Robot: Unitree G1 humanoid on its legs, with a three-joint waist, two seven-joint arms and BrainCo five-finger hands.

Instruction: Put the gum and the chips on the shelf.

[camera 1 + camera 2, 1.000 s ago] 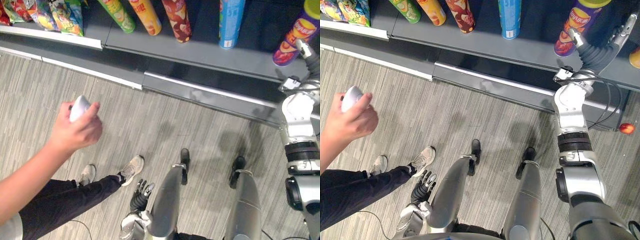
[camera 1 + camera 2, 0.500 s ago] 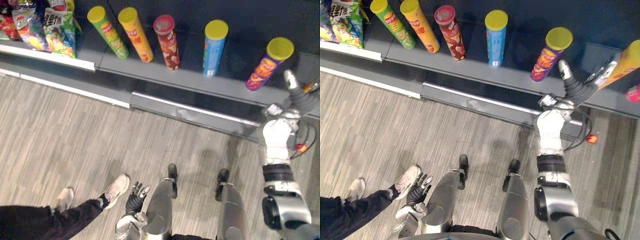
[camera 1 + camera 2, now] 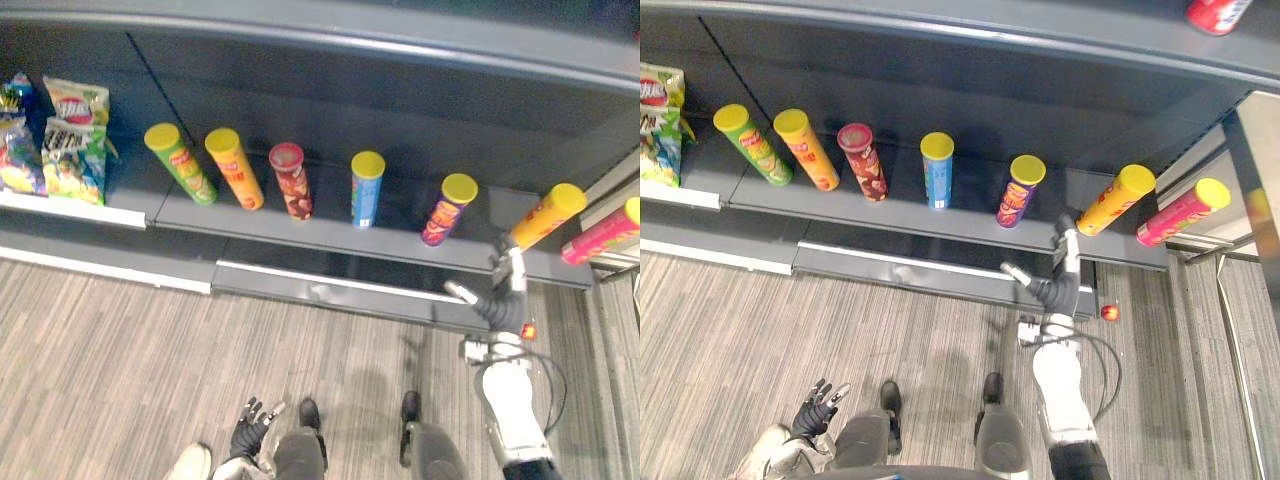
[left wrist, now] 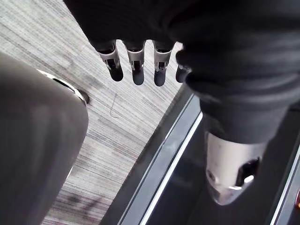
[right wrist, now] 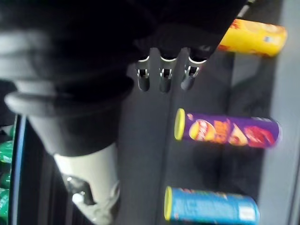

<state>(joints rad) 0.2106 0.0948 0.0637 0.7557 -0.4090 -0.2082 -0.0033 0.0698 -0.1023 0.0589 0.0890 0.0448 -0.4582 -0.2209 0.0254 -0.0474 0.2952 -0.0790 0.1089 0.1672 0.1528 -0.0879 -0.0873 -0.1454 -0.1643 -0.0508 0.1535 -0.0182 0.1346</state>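
Standing spaced along the shelf (image 3: 270, 226), a row of chips tubes (image 3: 292, 182), the purple tube (image 3: 445, 208) near the right hand (image 3: 497, 303), with bare shelf on either side of it, clearest in the right wrist view between it and the blue tube (image 5: 211, 211). Held just short of the shelf edge with fingers (image 5: 161, 79) straight and spread, gripping nothing; low by the floor (image 3: 120, 350), left hand (image 3: 247, 428) likewise loose-fingered and empty. Beside the right wrist, a small red round thing (image 3: 528, 330), too small to make out.

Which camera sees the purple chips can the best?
The right wrist view: the purple can is close and whole, yellow lid to base. Both eye views show it small, standing on the shelf between the blue can and a yellow can.
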